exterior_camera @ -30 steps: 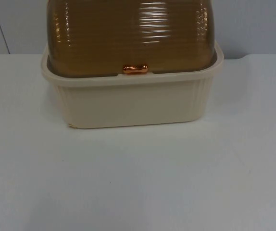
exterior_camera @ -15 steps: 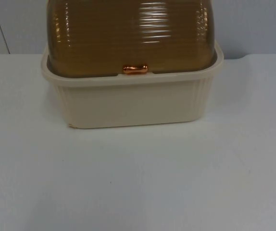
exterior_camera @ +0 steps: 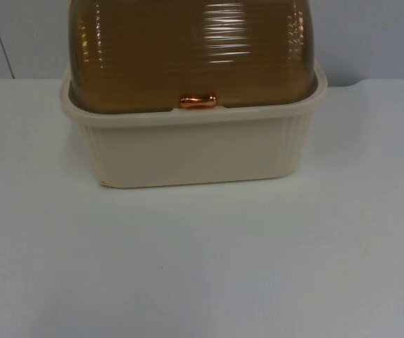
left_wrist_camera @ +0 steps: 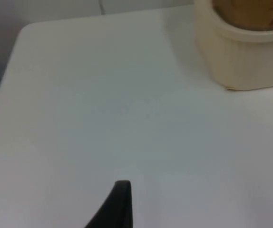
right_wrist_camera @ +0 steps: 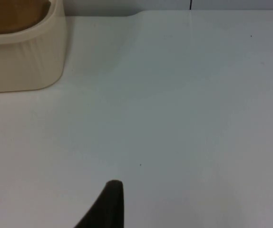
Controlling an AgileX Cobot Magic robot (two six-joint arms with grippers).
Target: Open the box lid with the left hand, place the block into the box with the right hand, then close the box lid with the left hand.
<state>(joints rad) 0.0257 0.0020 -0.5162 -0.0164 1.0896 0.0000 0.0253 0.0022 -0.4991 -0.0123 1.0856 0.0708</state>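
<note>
- The cream box (exterior_camera: 191, 151) stands at the table's (exterior_camera: 202, 267) far edge against the grey wall, its brown ribbed lid (exterior_camera: 191, 49) shut, copper handle (exterior_camera: 198, 101) in front.
- Left gripper (left_wrist_camera: 120, 204) and right gripper (right_wrist_camera: 109, 204) hover over bare table; I cannot tell how their jaws stand.

A white bench (exterior_camera: 202, 267) runs back to a grey partition wall (exterior_camera: 371, 35). On it, toward the far edge and near the middle, stands a cream ribbed box (exterior_camera: 191, 151) with a translucent brown domed lid (exterior_camera: 188, 49) closed over it and a small copper-coloured handle (exterior_camera: 198, 101) at the lid's front edge. The box's near corners also show in the left wrist view (left_wrist_camera: 243, 61) and right wrist view (right_wrist_camera: 22, 61).
</note>
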